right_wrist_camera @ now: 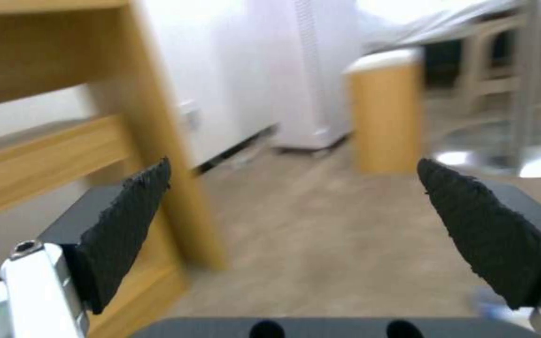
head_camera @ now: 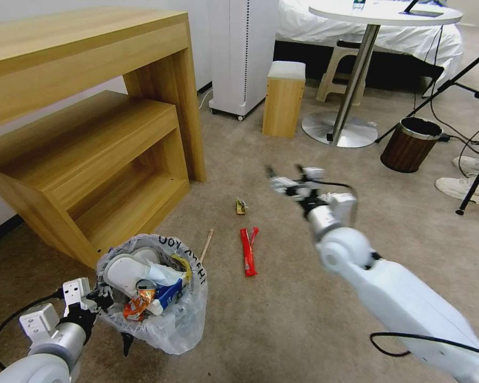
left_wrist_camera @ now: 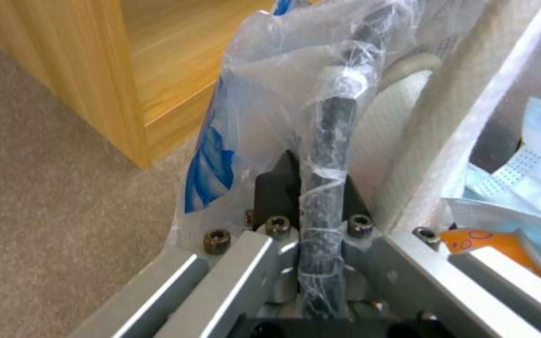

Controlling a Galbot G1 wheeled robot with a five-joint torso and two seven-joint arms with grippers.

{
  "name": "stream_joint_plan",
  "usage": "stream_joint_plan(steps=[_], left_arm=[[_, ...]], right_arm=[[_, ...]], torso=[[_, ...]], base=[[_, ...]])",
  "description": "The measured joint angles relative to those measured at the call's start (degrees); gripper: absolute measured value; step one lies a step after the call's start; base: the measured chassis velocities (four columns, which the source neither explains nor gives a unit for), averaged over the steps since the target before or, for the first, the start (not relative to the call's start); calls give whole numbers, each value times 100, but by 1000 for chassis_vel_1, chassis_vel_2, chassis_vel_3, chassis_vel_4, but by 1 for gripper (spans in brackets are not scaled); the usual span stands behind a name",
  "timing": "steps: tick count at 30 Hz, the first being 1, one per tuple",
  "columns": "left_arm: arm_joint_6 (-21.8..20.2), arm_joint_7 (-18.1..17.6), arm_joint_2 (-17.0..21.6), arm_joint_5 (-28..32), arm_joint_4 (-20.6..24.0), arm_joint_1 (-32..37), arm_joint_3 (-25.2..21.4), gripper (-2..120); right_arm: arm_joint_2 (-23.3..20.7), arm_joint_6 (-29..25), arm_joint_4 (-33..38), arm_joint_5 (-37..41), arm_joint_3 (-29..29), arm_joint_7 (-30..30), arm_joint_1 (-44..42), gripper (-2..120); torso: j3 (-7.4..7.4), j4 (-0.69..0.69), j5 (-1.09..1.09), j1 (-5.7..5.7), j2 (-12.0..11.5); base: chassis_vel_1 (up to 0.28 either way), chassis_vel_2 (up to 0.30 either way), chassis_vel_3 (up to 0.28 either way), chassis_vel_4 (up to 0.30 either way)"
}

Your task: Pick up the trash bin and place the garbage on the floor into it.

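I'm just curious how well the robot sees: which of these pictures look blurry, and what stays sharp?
Right wrist view: the room behind is smeared, while the right gripper's dark fingers look sharp. Head view: that gripper is blurred; the floor and trash bin are crisp. Left wrist view: the bin's rim is sharp.

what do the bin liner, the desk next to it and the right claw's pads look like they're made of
Bin liner: thin clear plastic film, glossy; it crinkles and the contents show through.
Desk: light wood or wood-look laminate, matte, with straight grain lines; which one cannot be told.
Right claw pads: black, rough, woven-looking texture, probably rubber or a grip coating.
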State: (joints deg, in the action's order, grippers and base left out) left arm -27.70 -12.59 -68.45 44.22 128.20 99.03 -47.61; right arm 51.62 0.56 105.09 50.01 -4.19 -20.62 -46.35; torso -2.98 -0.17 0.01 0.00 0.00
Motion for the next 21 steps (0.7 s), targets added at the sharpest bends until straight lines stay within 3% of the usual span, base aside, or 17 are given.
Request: stream_joint_plan(steps=[7,12,21], left_arm=[[32,92,-20,-95,144,87,-42,0],[87,155,-82,-168,250,219,-51,0],[159,253,-119,-334,320,348,-4,0]], right_arm=[[66,157,329,-622,-1432,-255,-1053,100],[270,-153,587,-1327,-2245,-179,-1905,100],[777,-687,833,-1673,-2568,139,-2875,100]], torso=[[0,1,0,0,0],[0,1,1,0,0],[1,1,0,0,0]], base=[[0,0,0,0],[0,0,0,0],[0,0,0,0]])
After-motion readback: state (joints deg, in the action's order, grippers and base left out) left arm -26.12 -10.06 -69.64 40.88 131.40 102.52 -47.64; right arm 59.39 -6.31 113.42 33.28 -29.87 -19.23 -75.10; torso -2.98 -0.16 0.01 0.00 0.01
